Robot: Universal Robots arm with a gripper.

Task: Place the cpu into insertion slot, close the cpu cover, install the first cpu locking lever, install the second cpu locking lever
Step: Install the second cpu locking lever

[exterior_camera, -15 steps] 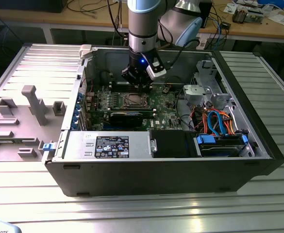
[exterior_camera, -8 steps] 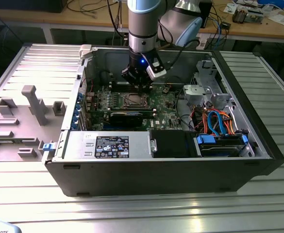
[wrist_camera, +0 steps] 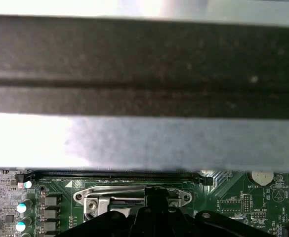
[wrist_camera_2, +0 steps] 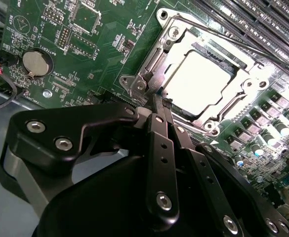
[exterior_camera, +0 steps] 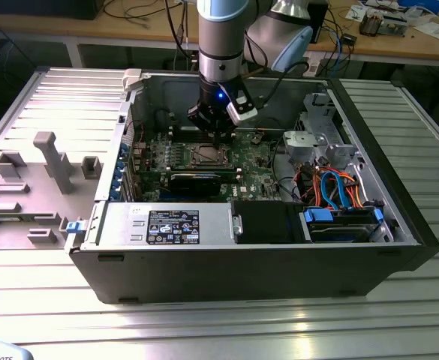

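gripper at the socket, cover down over the cpu

the open pc case (exterior_camera: 399, 225) lies on its side on a ribbed metal table (exterior_camera: 204, 330). inside it sit the green board (exterior_camera: 253, 161), a black card (exterior_camera: 195, 181), a drive bay with blue and orange cables (exterior_camera: 339, 187), and a labelled grey box (exterior_camera: 166, 225) along the near wall.

in the second wrist view the cpu (wrist_camera_2: 201, 81) sits in the slot (wrist_camera_2: 237, 63), its pale top showing through the window of the cover (wrist_camera_2: 171, 47), which lies flat over it. the gripper (wrist_camera_2: 158, 101) has its fingers drawn together at the cover's edge; nothing is visibly held between them. a coin cell (wrist_camera_2: 37, 63) sits on the board well apart.

a grey tray (exterior_camera: 24, 195) rests on the table at the exterior view's left. a wooden bench (exterior_camera: 399, 41) with cables stands behind.
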